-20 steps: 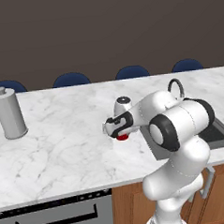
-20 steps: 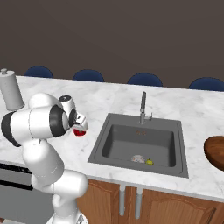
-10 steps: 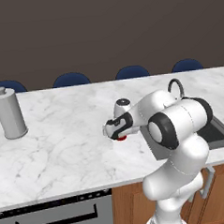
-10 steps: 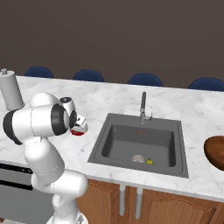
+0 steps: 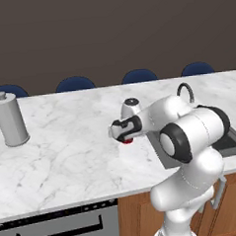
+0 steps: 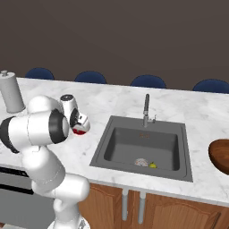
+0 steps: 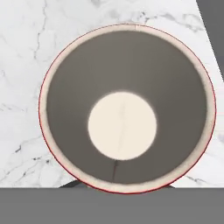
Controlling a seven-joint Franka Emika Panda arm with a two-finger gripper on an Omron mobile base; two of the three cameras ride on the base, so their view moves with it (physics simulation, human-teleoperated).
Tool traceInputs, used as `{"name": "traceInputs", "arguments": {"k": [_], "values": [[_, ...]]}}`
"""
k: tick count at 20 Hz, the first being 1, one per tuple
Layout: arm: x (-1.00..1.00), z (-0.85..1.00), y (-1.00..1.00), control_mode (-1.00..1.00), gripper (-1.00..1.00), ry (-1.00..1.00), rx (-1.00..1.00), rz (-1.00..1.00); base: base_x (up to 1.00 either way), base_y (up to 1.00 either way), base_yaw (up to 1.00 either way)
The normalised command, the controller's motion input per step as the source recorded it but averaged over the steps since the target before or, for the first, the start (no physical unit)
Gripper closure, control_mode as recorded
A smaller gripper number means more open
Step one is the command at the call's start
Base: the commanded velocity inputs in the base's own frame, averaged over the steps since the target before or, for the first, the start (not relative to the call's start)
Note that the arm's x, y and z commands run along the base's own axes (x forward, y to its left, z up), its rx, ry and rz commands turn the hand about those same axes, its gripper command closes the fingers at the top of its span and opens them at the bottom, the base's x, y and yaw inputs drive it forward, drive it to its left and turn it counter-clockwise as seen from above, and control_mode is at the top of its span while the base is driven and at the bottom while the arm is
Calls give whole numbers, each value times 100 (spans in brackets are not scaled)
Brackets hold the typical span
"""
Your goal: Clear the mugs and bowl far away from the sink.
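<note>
The bright red mug (image 7: 127,109) sits under my hand, and I look straight down into its pale inside. In the base views only a bit of the red mug (image 5: 127,139) (image 6: 81,131) peeks out below my gripper (image 5: 123,133) (image 6: 80,123), lifted just off the marble counter, left of the sink (image 6: 143,143) (image 5: 225,144). My fingertips hold the mug. The brown wooden bowl (image 6: 220,154) rests on the counter right of the sink, cut off by the picture's edge. The maroon mug is out of view.
A grey canister (image 5: 10,119) (image 6: 10,91) stands at the counter's far left. The chrome faucet (image 6: 146,105) rises behind the basin, and small scraps (image 6: 144,162) lie on its floor. Blue chair backs (image 5: 74,84) line the counter's far side.
</note>
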Motion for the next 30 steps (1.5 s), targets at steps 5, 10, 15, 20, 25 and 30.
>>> {"name": "traceInputs", "arguments": {"k": [5,10,15,20,25,30], "values": [[-48,99,-36,-100,100,-28,0,11,0,0,0],[-1,87,-49,-100,100,-21,0,32,0,0,0],[0,79,-49,-100,100,-2,1,27,0,0,0],[-2,70,-28,-100,100,15,3,17,0,0,0],[-23,97,-3,-100,100,17,-1,0,0,0,0],[-32,63,-7,-100,100,11,-4,-2,0,0,0]]}}
